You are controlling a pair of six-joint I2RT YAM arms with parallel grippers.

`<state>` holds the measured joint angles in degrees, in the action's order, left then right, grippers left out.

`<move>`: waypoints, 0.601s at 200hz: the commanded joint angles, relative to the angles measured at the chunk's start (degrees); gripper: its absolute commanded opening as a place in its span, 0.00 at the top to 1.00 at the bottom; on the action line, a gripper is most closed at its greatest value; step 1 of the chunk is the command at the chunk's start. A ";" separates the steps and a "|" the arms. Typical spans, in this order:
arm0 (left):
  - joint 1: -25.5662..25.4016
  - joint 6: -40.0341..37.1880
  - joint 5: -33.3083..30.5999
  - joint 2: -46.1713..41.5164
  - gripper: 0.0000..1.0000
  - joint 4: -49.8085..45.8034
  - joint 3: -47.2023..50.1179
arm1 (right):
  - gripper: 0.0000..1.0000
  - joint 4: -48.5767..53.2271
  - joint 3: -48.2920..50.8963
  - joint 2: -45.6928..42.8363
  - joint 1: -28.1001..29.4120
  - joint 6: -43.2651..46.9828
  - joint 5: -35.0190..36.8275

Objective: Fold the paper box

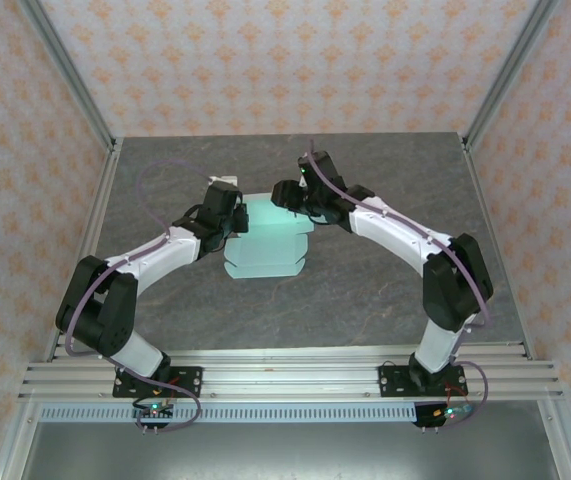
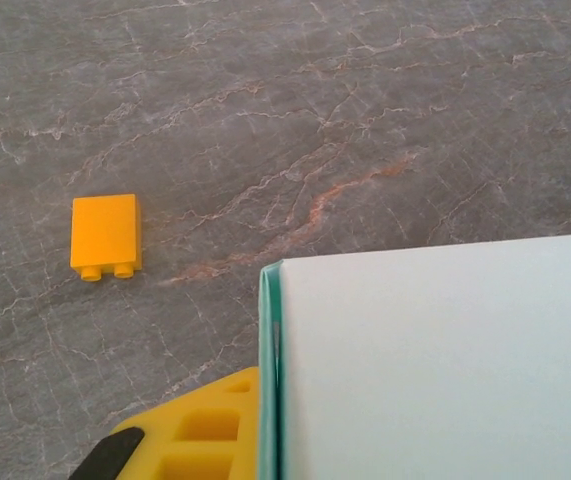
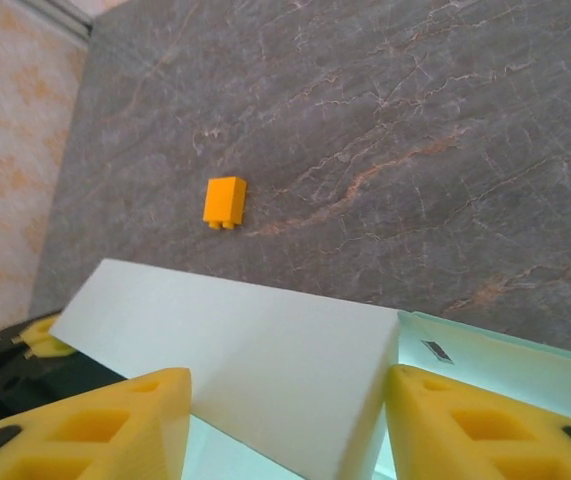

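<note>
Counter (image 1: 385, 290) seen from above: paper box (image 1: 265, 248) lies mid-counter between the two arms, its far edge under both wrists. Left end effector (image 1: 227, 218) sits at the left of that edge and right end effector (image 1: 289, 194) close beside it. Jaw state is not readable from up here.

Left wrist view: one yellow finger (image 2: 200, 432) lies flush against the edge of an upright card wall, and its partner is hidden behind the card. I read this as jaws pressed together, pinching that wall. Orange brick (image 2: 105, 237) sits on bare counter, well apart from the box.

Right wrist view: the fingers are spread, straddling the raised flap (image 3: 255, 370), which stands tilted between them over the mint base. I cannot tell whether either pad touches it.

Step in hand, by my judgement: standing up and creasing the far wall.
- Hold the left pinch firm as an anchor so the sheet cannot slide.
- Close the right fingers squarely on the flap, low near the score line rather than at the free edge, because thin card buckles.
- Turn the flap about the crease with the base flat on the counter.
</note>
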<state>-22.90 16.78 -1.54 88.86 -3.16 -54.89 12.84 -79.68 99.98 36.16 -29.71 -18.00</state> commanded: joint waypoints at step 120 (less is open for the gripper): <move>-1.40 1.32 -1.61 -1.40 0.99 1.52 0.28 | 0.68 -16.83 6.57 -1.74 -0.27 -15.27 2.10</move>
<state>-22.90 18.20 -3.40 88.86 -2.76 -54.65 -1.52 -73.14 99.83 35.68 -45.47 -16.91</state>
